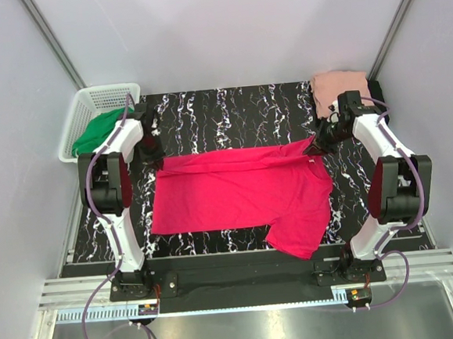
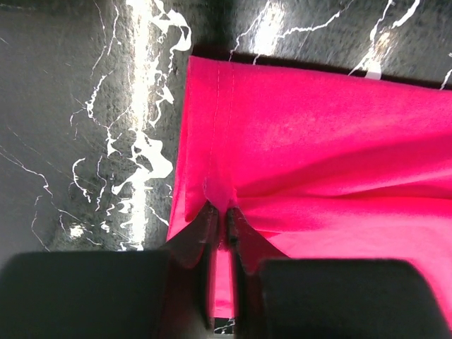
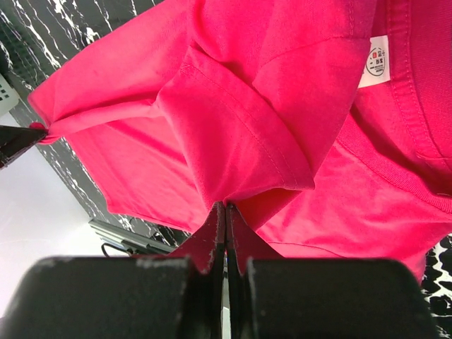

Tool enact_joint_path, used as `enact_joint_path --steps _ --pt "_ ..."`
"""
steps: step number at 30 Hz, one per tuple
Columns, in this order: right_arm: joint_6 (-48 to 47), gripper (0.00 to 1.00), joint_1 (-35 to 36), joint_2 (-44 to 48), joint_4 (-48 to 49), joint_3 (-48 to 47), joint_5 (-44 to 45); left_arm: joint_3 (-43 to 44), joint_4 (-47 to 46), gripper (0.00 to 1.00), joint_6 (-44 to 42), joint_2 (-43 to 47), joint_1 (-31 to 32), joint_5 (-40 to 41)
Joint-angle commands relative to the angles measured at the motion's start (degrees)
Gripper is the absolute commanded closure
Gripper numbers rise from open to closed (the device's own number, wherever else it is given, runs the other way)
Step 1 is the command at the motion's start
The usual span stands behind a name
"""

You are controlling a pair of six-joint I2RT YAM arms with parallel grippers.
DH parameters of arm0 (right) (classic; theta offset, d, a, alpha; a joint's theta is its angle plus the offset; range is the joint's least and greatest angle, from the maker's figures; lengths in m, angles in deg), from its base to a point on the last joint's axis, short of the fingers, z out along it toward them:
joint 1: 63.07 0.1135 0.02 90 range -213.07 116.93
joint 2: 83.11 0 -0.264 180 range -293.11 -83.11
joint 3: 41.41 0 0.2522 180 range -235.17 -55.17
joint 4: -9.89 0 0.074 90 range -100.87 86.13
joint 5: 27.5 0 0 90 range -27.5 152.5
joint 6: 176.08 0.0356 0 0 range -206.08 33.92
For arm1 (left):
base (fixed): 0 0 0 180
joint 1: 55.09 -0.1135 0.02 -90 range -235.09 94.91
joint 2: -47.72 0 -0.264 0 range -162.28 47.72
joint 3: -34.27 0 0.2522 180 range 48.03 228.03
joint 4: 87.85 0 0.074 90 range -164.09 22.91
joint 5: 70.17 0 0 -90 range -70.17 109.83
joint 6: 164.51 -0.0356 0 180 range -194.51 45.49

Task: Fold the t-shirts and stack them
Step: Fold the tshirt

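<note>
My left gripper (image 2: pixel 220 212) pinches the hem and my right gripper (image 3: pixel 224 208) the cloth by the sleeve of the crimson shirt (image 1: pixel 236 192) spread across the table (image 1: pixel 229 106), so I judge the first fold is in hand, needing only both ends laid down and released.

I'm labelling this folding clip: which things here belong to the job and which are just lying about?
Job: crimson t-shirt, pinched by left gripper and right gripper; folded salmon-pink t-shirt, far right corner.
Lying about: white basket; green cloth in it, unclear what.
</note>
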Motion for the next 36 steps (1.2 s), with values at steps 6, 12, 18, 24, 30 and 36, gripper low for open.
enact_joint_path --steps 6,12,18,24,30,36 --pt "-0.7 0.83 0.3 1.1 0.0 -0.4 0.7 -0.8 0.1 0.47 -0.1 4.1 0.1 0.6" --pt "-0.6 0.8 0.3 3.8 -0.4 -1.8 4.3 0.3 -0.1 0.45 1.1 5.5 0.1 2.4" --pt "-2.2 0.79 0.2 7.1 -0.1 -4.9 8.3 2.8 -0.4 0.45 1.8 7.4 0.1 2.3" --pt "-0.4 0.82 0.2 -0.3 0.2 -9.4 3.8 4.1 -1.2 0.46 2.6 8.6 0.2 1.2" --pt "0.5 0.81 0.3 -7.4 0.6 -13.9 -0.6 2.5 -3.1 0.47 3.1 10.2 1.2 -1.6" --pt "0.6 0.8 0.3 -15.1 0.6 -16.8 -4.6 0.1 -5.1 0.48 4.4 12.0 2.3 -4.6"
